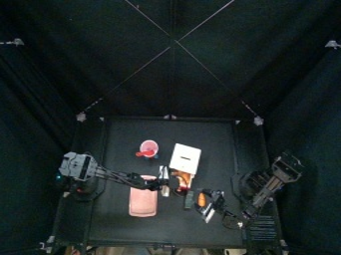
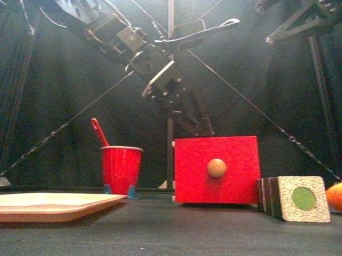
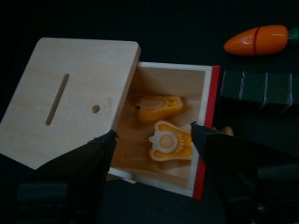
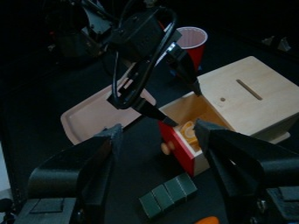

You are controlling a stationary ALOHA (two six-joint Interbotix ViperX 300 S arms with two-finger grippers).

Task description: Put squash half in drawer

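Note:
The drawer (image 3: 176,131) stands pulled out of its pale wooden cabinet (image 3: 76,96), red front toward the table's front (image 2: 215,168). Two yellow squash pieces lie inside it, one (image 3: 170,143) nearer the front and one (image 3: 160,107) behind it. My left gripper (image 3: 153,136) hangs open and empty straight above the open drawer; it also shows in the front view (image 2: 187,115) and the top view (image 1: 166,182). My right gripper (image 4: 159,129) is open and empty, held over the table to the right of the drawer, facing it.
A red cup (image 2: 122,168) with a red stick stands left of the cabinet. A flat pink tray (image 2: 54,205) lies at the front left. A dark green block (image 2: 294,197) and an orange carrot (image 3: 257,39) lie right of the drawer.

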